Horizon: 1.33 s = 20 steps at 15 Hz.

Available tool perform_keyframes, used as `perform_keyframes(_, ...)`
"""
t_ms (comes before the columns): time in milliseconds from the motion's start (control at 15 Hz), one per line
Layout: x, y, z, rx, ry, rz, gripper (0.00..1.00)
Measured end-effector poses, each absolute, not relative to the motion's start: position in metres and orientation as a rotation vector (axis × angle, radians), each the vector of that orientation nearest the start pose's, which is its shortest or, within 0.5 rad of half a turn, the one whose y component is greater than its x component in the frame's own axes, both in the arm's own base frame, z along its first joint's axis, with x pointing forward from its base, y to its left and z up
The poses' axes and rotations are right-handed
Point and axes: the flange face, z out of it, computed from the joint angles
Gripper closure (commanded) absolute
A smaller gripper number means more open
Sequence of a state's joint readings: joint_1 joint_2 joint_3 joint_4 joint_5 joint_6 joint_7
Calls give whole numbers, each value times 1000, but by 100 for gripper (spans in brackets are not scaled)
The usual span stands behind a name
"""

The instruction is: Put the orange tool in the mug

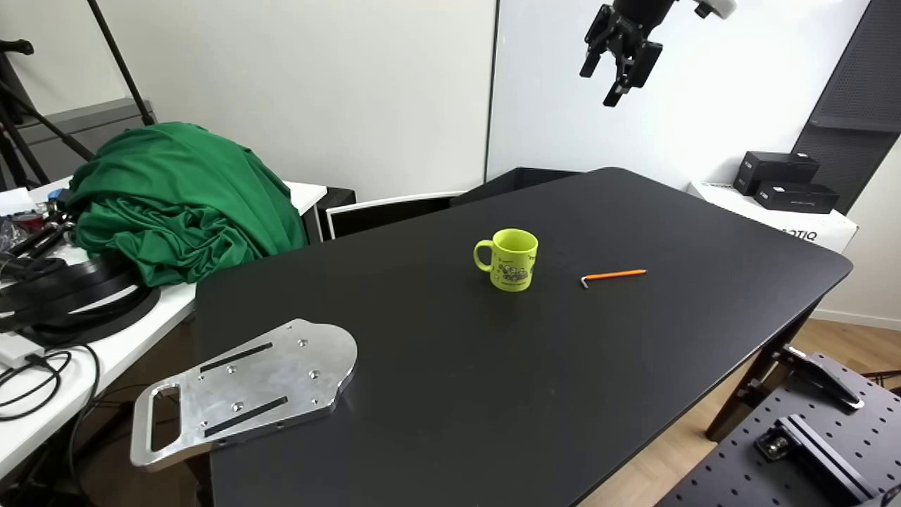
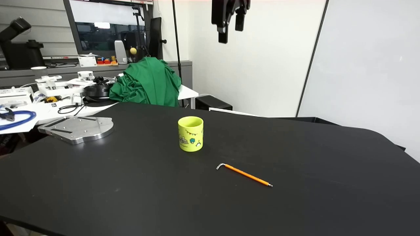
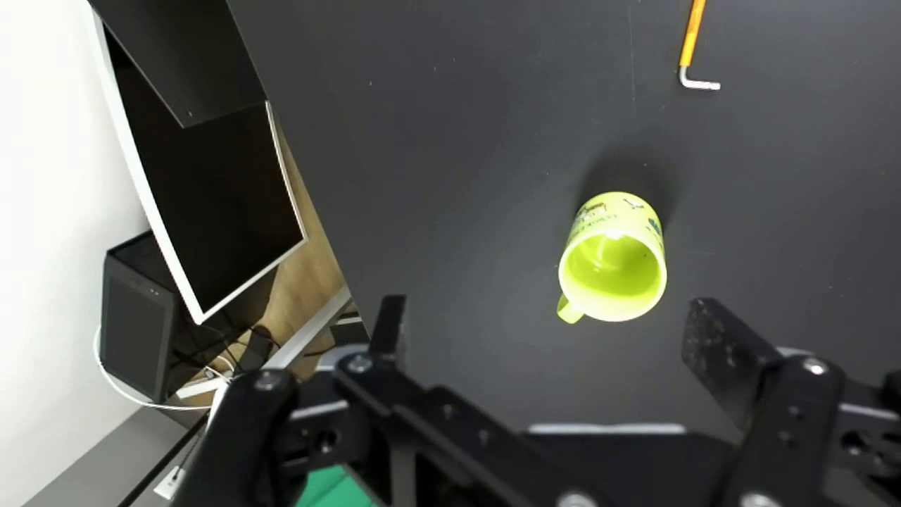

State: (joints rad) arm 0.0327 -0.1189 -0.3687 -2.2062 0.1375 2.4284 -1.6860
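The orange tool lies flat on the black table in both exterior views point(image 1: 614, 275) point(image 2: 246, 174). It is a thin orange stick with a bent silver metal end. In the wrist view its bent end point(image 3: 691, 39) shows at the top edge; the rest is cut off. The lime-green mug stands upright near the tool in both exterior views point(image 1: 512, 266) point(image 2: 191, 139). In the wrist view I look into the mug point(image 3: 614, 271); its inside looks empty. My gripper point(image 1: 600, 84) is open and empty, high above the table; its fingers also show elsewhere point(image 2: 231, 32) point(image 3: 547, 313).
A silver metal plate point(image 1: 267, 380) lies at one end of the black table point(image 1: 436, 394). A green cloth point(image 1: 183, 197) is heaped on a cluttered white side table. A white wall point(image 1: 394, 91) stands behind. A perforated dark surface point(image 1: 809, 422) is at the lower right.
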Motion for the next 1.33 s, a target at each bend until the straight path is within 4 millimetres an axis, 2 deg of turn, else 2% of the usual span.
perform_keyframes(200,505,-209,421,-2734,-1877,-432,0)
perform_keyframes(467,499,-241,344,-2758,-1765,-281,0)
perform_keyframes(667,494,-257,287,-2754,-1721,-175,0)
perform_keyframes(867,492,-266,242,-2754,-1699,-118,0)
perform_keyframes(1133,493,-263,203,-2729,-1710,-62,0)
perform_keyframes(1333,495,-257,199,-2714,-1726,-52,0)
